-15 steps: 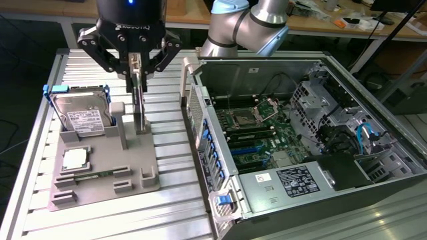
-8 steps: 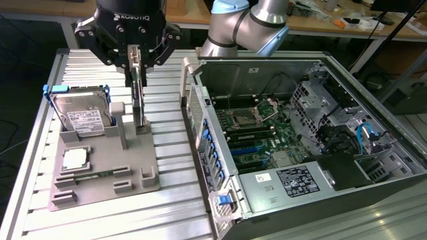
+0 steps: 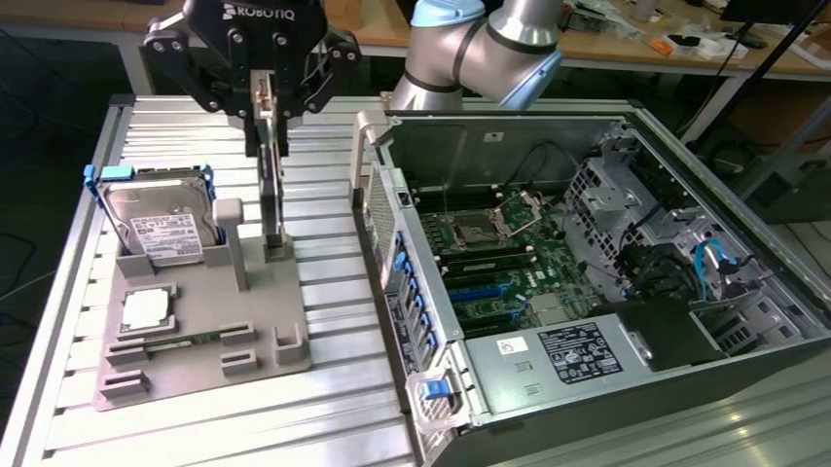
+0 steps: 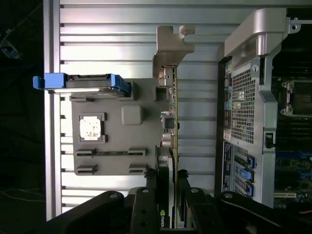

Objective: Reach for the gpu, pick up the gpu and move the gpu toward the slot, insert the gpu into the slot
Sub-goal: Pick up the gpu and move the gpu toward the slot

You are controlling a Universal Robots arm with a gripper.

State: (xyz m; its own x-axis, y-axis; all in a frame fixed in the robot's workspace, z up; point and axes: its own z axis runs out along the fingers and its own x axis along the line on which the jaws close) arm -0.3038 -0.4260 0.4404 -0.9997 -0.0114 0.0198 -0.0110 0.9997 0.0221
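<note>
Dark gpu upright, gripped by tool

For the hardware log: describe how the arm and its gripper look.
The gripper is black, built of jointed linkage bars with visible bolts, and carries white ROBOTIQ lettering on its body. The arm is a silver-grey metal tube with rounded joints, one closed by a light blue cap.

Ribbed metal table; wooden desks behind, seemingly cluttered.
</note>
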